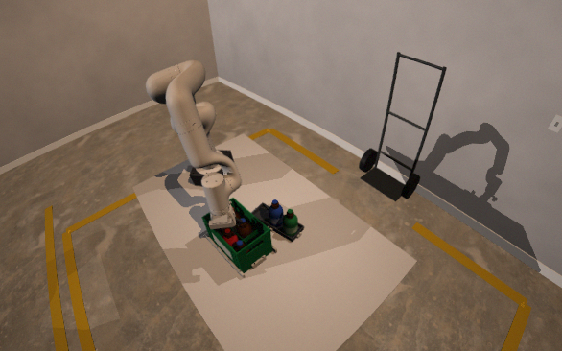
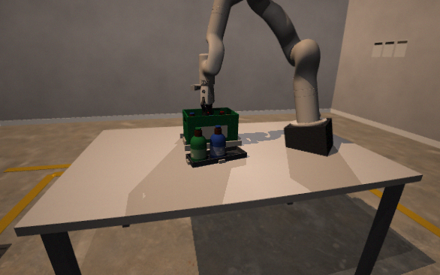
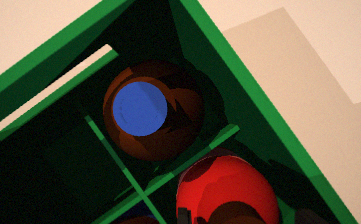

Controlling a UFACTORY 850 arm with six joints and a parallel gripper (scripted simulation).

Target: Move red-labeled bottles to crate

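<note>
The green crate (image 1: 253,255) (image 2: 210,122) (image 3: 241,85) stands on the table next to the black tray (image 1: 263,211) (image 2: 216,161). A red-labeled bottle (image 1: 229,237) (image 3: 226,182) stands upright in a crate slot. My gripper (image 1: 222,222) (image 2: 207,108) (image 3: 233,220) is open right over it, with a finger on each side of its top. A brown bottle with a blue cap (image 1: 244,227) (image 3: 140,109) stands in the adjoining slot. A blue-labeled bottle (image 1: 275,213) (image 2: 218,144) and a green-labeled bottle (image 1: 291,222) (image 2: 198,147) stand upright on the tray.
The crate and tray sit level near the middle of the pale table (image 2: 126,180). The arm's dark base (image 2: 309,137) is on the table to the right of the crate. A hand truck (image 1: 401,129) leans on the far wall.
</note>
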